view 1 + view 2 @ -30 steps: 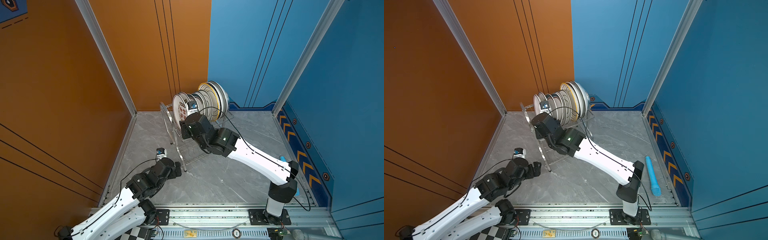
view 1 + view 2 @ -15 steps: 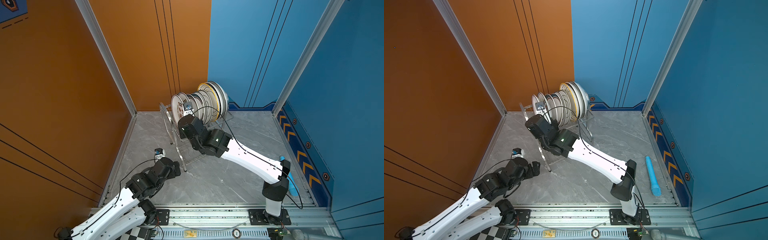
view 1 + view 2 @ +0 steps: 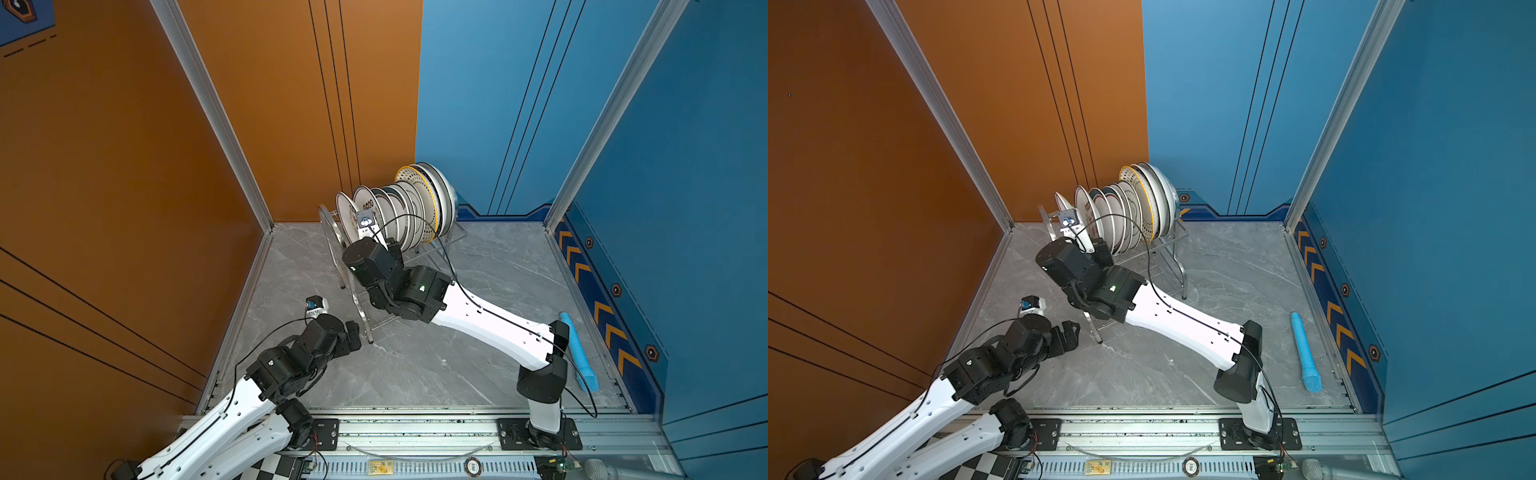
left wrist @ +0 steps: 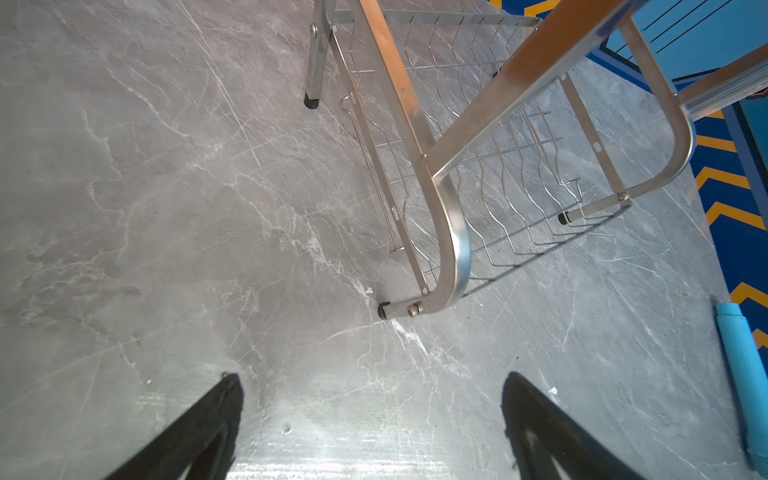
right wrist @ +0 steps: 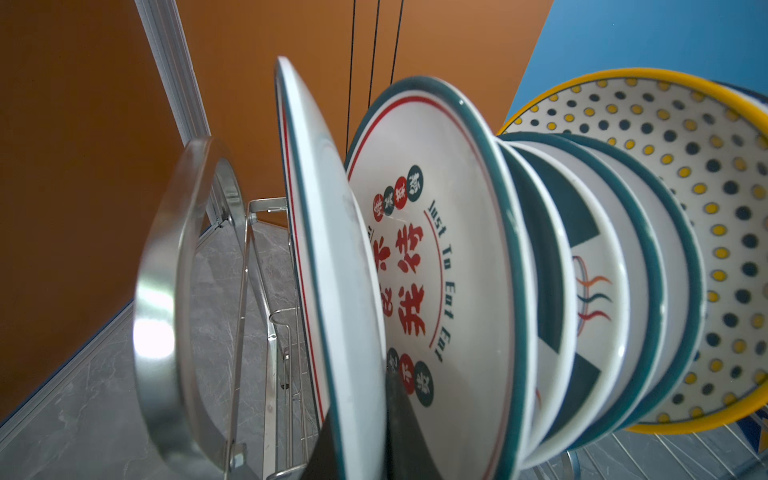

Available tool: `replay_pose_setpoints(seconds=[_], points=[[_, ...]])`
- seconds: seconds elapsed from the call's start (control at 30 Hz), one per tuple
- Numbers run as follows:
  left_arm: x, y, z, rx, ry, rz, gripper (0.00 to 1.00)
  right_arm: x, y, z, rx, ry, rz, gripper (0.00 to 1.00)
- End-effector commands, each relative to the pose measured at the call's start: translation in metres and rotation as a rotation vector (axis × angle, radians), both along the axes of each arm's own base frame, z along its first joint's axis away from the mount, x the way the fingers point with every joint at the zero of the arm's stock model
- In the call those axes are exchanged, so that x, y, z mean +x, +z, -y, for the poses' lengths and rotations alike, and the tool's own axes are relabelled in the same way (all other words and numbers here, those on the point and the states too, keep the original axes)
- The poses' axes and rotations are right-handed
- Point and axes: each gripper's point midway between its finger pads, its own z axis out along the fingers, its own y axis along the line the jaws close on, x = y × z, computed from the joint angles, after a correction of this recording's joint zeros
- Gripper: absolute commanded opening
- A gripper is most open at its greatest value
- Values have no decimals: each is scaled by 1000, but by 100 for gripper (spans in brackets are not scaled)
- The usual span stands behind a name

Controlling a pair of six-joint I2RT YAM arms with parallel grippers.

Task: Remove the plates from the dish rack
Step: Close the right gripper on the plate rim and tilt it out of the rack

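"Just To Eat" on plate (image 5: 457,257)

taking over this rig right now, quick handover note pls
The left gripper: jaws open, empty, over the table by a near leg of the dish rack.
The right gripper: jaws closed on the rim of the front plate, the end one beside the rack's arched frame.
The plates: all standing on edge in the rack's upper tier, none on the table.
Done: nothing unloaded yet.
Left: lift the front plate out, set it down, then the rest.
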Motion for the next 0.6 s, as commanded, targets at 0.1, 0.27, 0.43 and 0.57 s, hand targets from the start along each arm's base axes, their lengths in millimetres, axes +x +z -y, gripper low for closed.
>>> replay_pose_setpoints(seconds=[0.1, 0.27, 0.43, 0.57], points=[[-1, 6, 6, -28, -10, -26, 98, -1, 23, 3, 14, -59, 82, 8], [1, 5, 9, -25, -35, -46, 98, -1, 34, 4, 35, -91, 134, 3], [3, 7, 6, -3, -36, -61, 98, -1, 47, 7, 80, -111, 185, 0], [4, 6, -3, 50, -15, -78, 98, -3, 56, 6, 112, -93, 194, 0]])
